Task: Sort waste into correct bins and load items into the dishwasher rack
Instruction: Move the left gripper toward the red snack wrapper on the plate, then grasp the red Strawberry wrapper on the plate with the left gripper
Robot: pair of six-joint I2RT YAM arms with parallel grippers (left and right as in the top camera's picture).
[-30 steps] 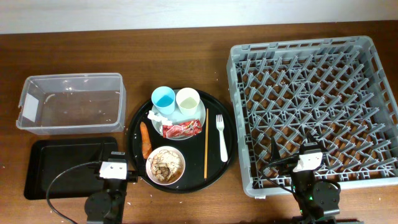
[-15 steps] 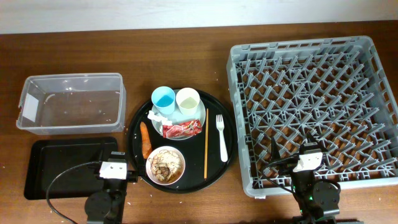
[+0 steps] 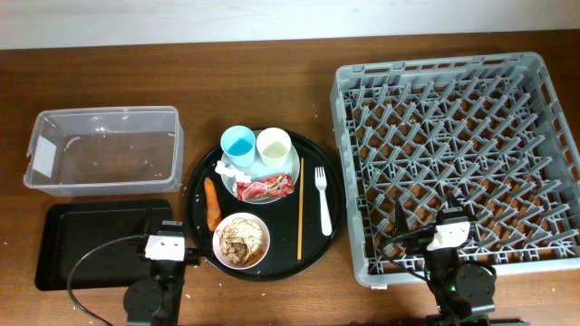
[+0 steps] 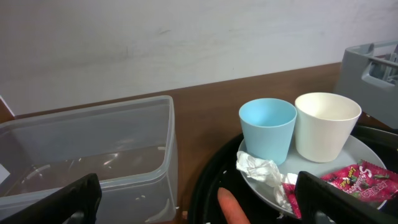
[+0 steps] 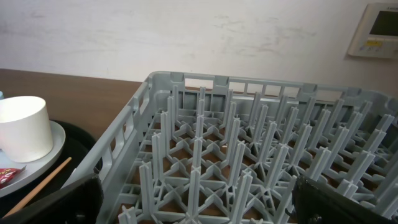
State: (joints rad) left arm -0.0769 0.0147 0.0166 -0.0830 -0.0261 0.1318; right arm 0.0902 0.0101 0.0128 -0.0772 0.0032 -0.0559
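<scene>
tub (image 3: 104, 149) left, behind flat tray (image 3: 100, 243) | round tray (image 3: 198, 193) centre | rack (image 3: 458, 158) right

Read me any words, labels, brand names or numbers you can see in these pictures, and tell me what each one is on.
No text can be quoted as it reads.
red snack wrapper: pale print, too blurred to read.
wall panel: small markings below its screen, too small to read.
white sticker on the clear tub: no legible writing.
Nothing else shows lettering.
</scene>
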